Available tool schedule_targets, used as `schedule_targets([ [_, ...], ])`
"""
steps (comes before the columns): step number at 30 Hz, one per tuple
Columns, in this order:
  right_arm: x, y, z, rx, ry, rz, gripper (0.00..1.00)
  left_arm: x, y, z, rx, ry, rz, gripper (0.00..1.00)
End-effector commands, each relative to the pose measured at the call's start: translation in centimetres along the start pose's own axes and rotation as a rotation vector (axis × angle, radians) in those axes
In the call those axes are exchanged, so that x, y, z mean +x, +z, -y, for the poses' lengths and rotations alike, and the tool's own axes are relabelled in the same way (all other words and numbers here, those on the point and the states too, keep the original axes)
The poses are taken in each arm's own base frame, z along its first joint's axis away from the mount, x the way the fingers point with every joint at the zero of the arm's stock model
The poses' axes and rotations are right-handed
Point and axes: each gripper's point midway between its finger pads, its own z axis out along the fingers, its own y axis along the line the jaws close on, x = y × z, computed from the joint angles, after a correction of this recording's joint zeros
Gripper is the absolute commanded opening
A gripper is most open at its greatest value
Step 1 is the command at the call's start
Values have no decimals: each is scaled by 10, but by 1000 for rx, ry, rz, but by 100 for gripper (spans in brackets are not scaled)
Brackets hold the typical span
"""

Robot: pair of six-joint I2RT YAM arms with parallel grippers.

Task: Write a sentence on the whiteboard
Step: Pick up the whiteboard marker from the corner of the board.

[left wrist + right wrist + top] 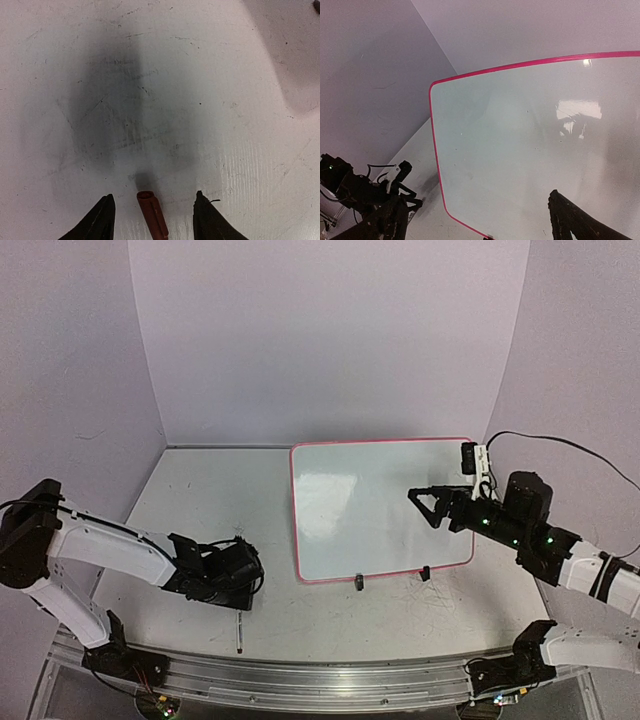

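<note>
Fingers (102, 220) of the left gripper (154, 196) are being held spread over the table (200, 490), a red marker (152, 215) being straddled, untouched. Right gripper (424, 508), fingers apart, is being held above the whiteboard (370, 490), lying mid-table: blank, glossy white, pink-framed, two black clips (359, 583) at its near edge.

The whiteboard (530, 140) is blank, pink-framed, with glare at upper right. The right hand (474, 200) is above it, fingers spread wide, empty. The left arm (350, 182) is left of the board, by the tabletop (420, 155).
</note>
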Motion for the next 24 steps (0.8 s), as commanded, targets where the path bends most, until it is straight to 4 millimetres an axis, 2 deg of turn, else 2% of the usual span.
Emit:
schedule_targets([
  [1,-22,-6,-13,-26,-6,65,98,2,3,8,-3,9,-49,47],
  [5,-21,-6,-12,-16,-12,64,98,16,8,12,-17,16,-88,40],
  [9,-18,-2,-9,-9,-13,53,98,23,11,9,-63,33,-100,38],
  [13,-13,3,-8,-5,-10,37,98,27,15,9,-86,49,-109,32],
  [24,-9,2,-7,23,2,29,98,10,0,17,-44,24,-54,10],
])
